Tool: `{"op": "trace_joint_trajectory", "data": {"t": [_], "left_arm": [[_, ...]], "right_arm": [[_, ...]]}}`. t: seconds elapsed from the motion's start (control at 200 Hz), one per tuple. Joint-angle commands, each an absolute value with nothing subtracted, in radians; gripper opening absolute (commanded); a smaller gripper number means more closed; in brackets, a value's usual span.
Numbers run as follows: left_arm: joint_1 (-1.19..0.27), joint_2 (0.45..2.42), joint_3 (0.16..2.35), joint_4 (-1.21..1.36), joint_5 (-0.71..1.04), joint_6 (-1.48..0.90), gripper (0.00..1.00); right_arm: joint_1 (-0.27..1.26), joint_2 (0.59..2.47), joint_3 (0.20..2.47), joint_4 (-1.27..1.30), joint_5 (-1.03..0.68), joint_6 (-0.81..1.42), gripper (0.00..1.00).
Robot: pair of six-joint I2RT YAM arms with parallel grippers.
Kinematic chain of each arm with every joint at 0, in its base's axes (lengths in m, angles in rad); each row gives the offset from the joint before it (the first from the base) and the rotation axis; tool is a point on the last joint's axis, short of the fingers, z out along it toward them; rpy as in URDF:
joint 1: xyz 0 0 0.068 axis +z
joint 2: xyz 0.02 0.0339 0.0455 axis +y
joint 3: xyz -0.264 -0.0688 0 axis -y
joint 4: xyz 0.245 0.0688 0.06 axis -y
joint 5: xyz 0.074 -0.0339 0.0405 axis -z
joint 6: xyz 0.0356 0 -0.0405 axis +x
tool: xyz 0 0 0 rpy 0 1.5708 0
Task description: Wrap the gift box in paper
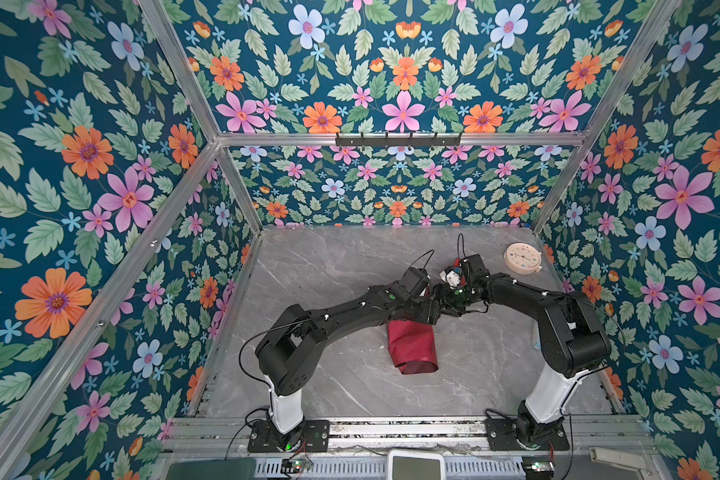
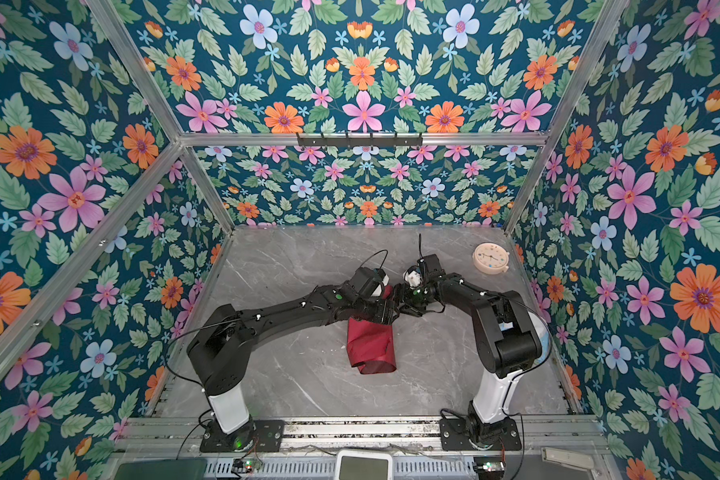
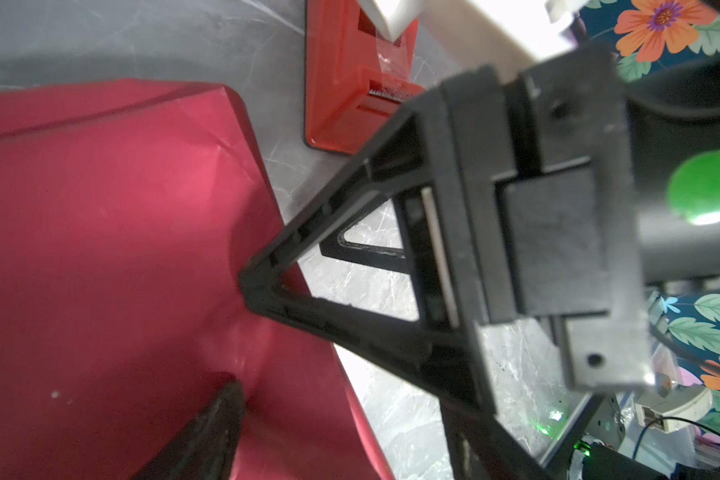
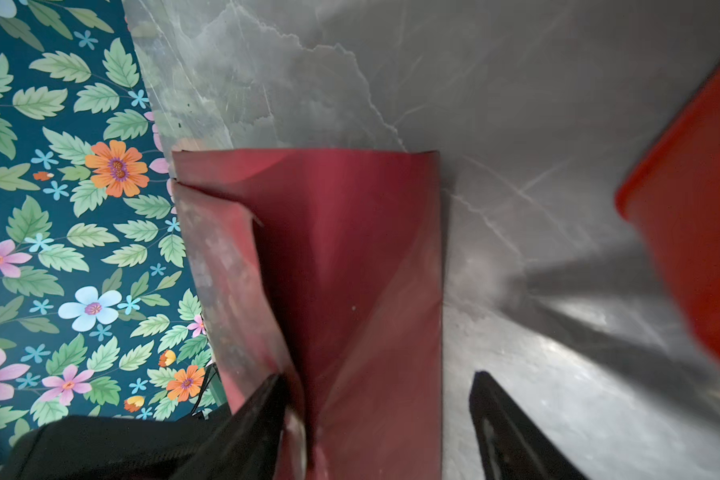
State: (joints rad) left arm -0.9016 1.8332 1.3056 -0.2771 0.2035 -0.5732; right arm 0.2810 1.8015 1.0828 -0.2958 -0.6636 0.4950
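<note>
On the table (image 1: pixel 308 270) the paper (image 1: pixel 412 345) lies loosely rolled, the gift box hidden inside, and with the right gripper (image 4: pixel 377 376) spread astride its edge and the left gripper (image 1: pixel 428 316) spread too, nothing clamps it, so it may spring open.

Both arms are built alike. The left arm (image 1: pixel 341 311) and the right arm (image 1: pixel 528 295) have matte black, rounded links with chunky drum-shaped joints, dotted with small white marks (image 1: pixel 362 305). Each stands on a white column (image 1: pixel 285 409) fixed to a black, screwed-down base plate (image 1: pixel 316 434); a green light (image 1: pixel 288 446) glows at the left one. A round green sticker (image 1: pixel 390 296) sits near each wrist, close to a boxy black camera housing (image 1: pixel 414 280). Thin black cables (image 1: pixel 240 353) loop out from the joints. In the left wrist view the right gripper (image 3: pixel 283 266) shows fingers (image 3: pixel 329 212) made as hollow black triangular frames, with a bolted black block behind them.
</note>
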Motion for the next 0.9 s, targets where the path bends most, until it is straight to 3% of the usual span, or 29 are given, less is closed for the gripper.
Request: {"op": "trace_joint_trajectory", "data": {"t": [0.0, 0.3, 0.475, 0.63, 0.895], "left_arm": [[-0.897, 1.839, 1.305, -0.385, 0.158, -0.571, 0.78], [-0.897, 1.735, 1.304, -0.352, 0.122, -0.56, 0.79], [-0.853, 1.57, 1.149, -0.318, 0.002, -0.552, 0.81], [-0.712, 1.551, 1.023, -0.275, 0.197, -0.584, 0.83], [-0.703, 1.648, 1.017, -0.239, 0.31, -0.562, 0.89]], "right_arm": [[0.281, 1.815, 1.073, -0.374, -0.552, 0.457, 0.68], [0.279, 1.804, 1.052, -0.372, -0.538, 0.45, 0.64], [0.28, 1.795, 1.048, -0.375, -0.538, 0.448, 0.64], [0.28, 1.789, 1.051, -0.378, -0.541, 0.445, 0.63], [0.28, 1.789, 1.058, -0.379, -0.541, 0.446, 0.63]]}}
